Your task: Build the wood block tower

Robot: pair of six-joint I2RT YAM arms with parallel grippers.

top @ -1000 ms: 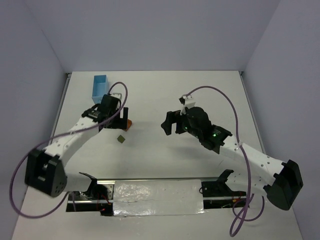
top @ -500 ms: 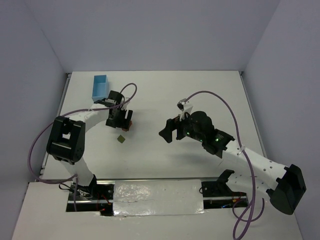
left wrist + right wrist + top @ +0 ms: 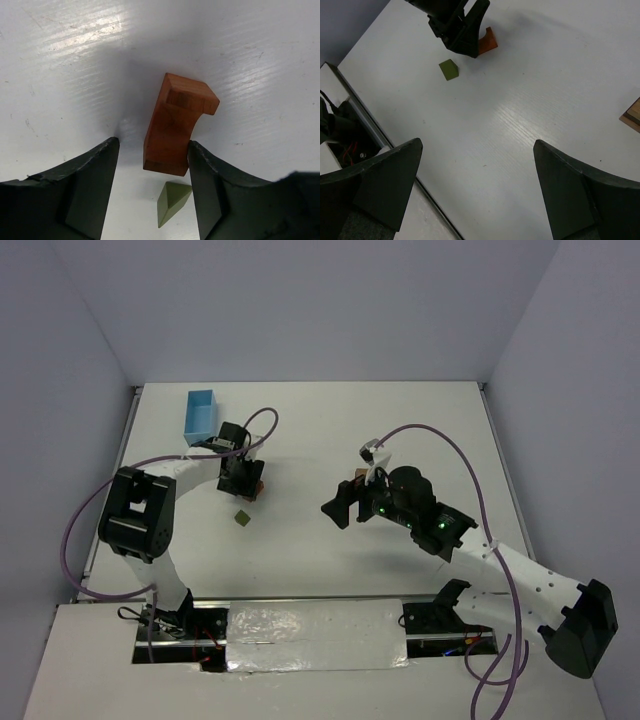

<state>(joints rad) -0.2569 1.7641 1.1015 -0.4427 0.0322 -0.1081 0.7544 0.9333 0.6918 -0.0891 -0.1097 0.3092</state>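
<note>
An orange-red arch (image 3: 175, 125) lies on the white table between the fingers of my left gripper (image 3: 152, 150). The right finger (image 3: 210, 185) touches the arch's side. The left finger (image 3: 95, 175) stands off it with a gap, so the gripper is open around the arch. An olive-green piece (image 3: 172, 202) lies loose just near of the arch (image 3: 259, 488), and from above the green piece (image 3: 241, 517) is apart from my left gripper (image 3: 243, 481). My right gripper (image 3: 477, 147) hangs wide open and empty over bare table. A tan and brown block (image 3: 632, 116) lies just behind the right gripper.
A light blue box (image 3: 201, 412) stands at the back left, beyond the left gripper. The right arm's cable (image 3: 440, 440) loops over the table's middle right. A taped metal strip (image 3: 310, 625) runs along the near edge between the arm bases.
My left gripper has come down around the orange-red arch and its jaws have narrowed. The right arm has shifted slightly toward the near edge, still open.
</note>
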